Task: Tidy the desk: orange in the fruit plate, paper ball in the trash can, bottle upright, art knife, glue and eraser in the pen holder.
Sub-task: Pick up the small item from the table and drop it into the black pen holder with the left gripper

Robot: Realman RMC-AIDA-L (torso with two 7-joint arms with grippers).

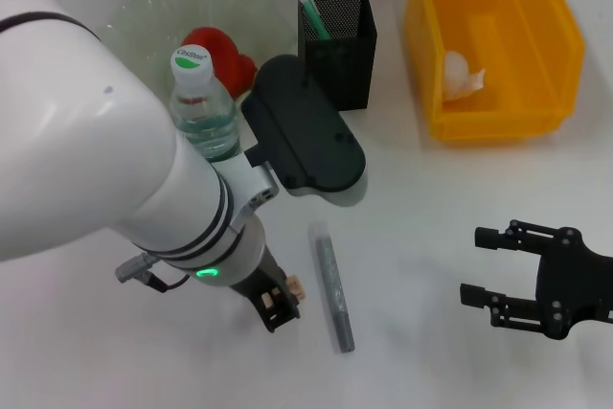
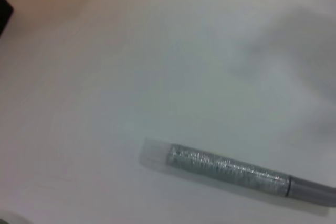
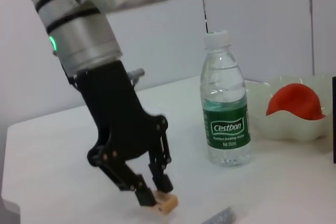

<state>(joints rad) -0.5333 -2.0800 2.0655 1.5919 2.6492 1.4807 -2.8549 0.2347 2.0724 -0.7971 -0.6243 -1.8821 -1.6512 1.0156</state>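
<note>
My left gripper (image 1: 278, 306) is down at the table near the front, its fingertips (image 3: 146, 196) closed around a small tan eraser (image 3: 168, 203) that touches the tabletop. Just right of it lies a silver glitter glue stick (image 1: 331, 286), which also shows in the left wrist view (image 2: 231, 169). The water bottle (image 1: 204, 102) stands upright behind my left arm. A reddish orange (image 1: 228, 56) sits in the glass fruit plate (image 1: 144, 11). A green art knife (image 1: 312, 12) stands in the black mesh pen holder (image 1: 340, 40). The paper ball (image 1: 460, 74) lies in the yellow trash can (image 1: 551, 45). My right gripper (image 1: 496, 270) hovers open at the front right.
My bulky left arm (image 1: 86, 141) covers the left side of the table and hides part of the plate. The trash can stands at the back right, with the pen holder in the middle back.
</note>
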